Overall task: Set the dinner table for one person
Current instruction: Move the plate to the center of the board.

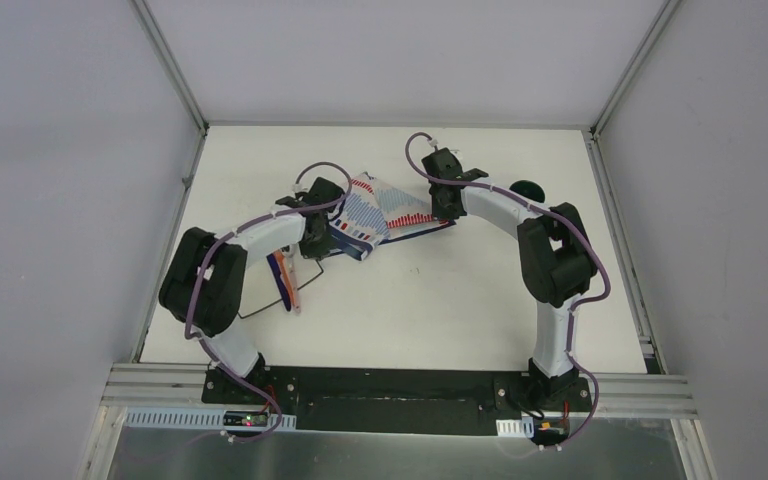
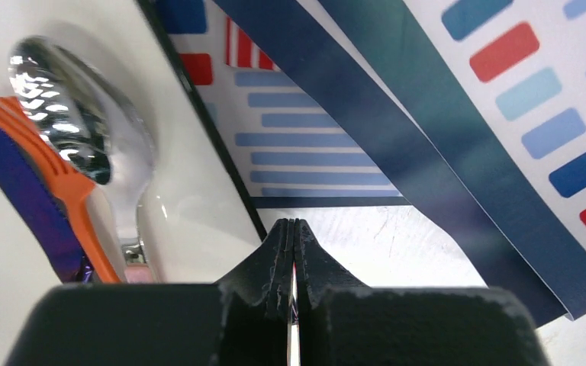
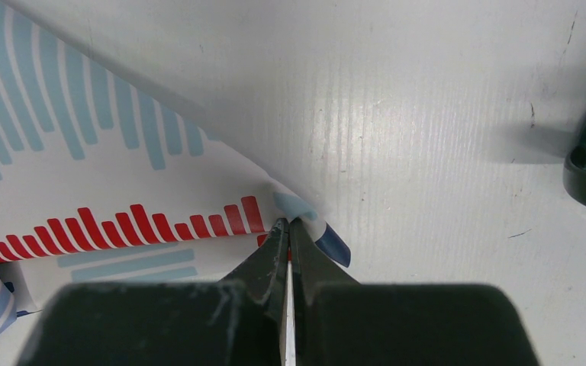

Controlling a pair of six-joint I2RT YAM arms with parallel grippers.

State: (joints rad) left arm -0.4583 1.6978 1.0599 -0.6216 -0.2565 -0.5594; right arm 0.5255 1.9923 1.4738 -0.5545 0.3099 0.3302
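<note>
— Question: what have those two arms got hold of?

— One striped cloth [image 1: 385, 208], red, blue and white, held by the right one only. The right gripper [image 3: 288, 226] is pinched tight on a corner of it, right where the row of red bars ends. The left gripper [image 2: 293, 226] is closed just as tight. Nothing is caught in the seam between its fingers, and the cloth lies clear of them.

— Is the cloth lying flat?

— No. It is raised and folded over between the arms, and one dark blue edge slants above the surface in front of the left wrist.

— And the dinner table [image 1: 460, 300]?

— It lies under both arms, a big matte white top. Grey rails [image 1: 160, 385] run along the near edge where the arm bases are bolted. The cloth hangs over its far middle.

— Anything else on it?

— On the left there is a white plate [image 2: 198, 191] with a thin dark rim. A shiny spoon [image 2: 72, 107] lies on it, with an orange fork [image 2: 69, 183] touching the spoon's side. A dark blue piece [image 2: 23, 191] lies just beside the fork, and I cannot tell what it is. Over on the right, beyond the right arm, sits a dark green round thing [image 1: 527, 188], apart from the cloth. I cannot tell whether it is a cup or a bowl.
</note>
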